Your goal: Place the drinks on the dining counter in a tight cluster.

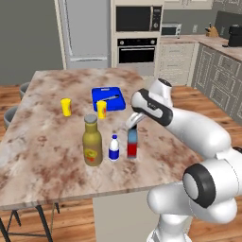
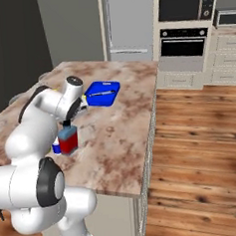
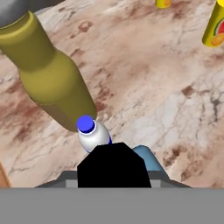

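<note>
Island edge (image 1: 113, 191) near clustered drinks (image 1: 113, 147)

on the dining counter (image 1: 56, 156) my gripper (image 1: 132, 124) sat closed on the dark top of the red-and-blue container (image 1: 132, 143), which stood upright. the small blue-and-white bottle (image 1: 114, 148) stood just left of it, the amber bottle (image 1: 92, 141) beside that. two yellow cups (image 1: 66, 107) and a blue tray (image 1: 108, 98) lay behind.
</note>
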You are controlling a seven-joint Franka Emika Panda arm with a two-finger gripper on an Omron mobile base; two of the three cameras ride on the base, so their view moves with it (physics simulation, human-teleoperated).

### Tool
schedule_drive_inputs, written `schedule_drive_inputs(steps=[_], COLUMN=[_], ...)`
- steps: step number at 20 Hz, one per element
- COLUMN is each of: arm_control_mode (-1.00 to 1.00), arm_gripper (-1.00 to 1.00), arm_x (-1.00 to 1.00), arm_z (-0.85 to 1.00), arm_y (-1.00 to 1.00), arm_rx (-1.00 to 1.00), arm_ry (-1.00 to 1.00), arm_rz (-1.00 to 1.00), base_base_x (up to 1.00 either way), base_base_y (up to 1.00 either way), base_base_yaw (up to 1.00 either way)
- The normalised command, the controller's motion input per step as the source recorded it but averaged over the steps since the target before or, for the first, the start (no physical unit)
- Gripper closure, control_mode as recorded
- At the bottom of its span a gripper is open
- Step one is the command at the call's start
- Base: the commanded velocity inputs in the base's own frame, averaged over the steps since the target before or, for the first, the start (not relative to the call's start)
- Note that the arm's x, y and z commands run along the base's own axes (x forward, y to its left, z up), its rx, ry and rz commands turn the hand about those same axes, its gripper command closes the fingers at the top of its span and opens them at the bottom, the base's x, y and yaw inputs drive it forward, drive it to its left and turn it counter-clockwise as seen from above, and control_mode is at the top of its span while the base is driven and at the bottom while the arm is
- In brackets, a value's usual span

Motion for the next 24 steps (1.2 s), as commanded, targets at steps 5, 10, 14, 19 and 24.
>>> schedule_drive_inputs(steps=[5, 10, 14, 19, 24], arm_control_mode=[-1.0, -1.0, -1.0, -1.0, -1.0], arm_gripper=[1.0, 1.0, 1.0, 1.0, 1.0], arm_x=[0.07, 0.21, 0.18, 0.08, 0.07], arm_z=[-0.19, -0.1, -0.19, -0.35, -0.28], arm_y=[0.02, 0.0, 0.0, 0.0, 0.0], arm_rx=[0.01, 0.0, 0.0, 0.0, 0.0], arm_ry=[-0.06, -0.01, 0.0, 0.0, 0.0], arm_rz=[0.0, 0.0, 0.01, 0.0, 0.0], base_base_x=[0.0, 0.0, 0.0, 0.0, 0.0], base_base_y=[0.0, 0.0, 0.0, 0.0, 0.0], base_base_yaw=[0.0, 0.0, 0.0, 0.0, 0.0])
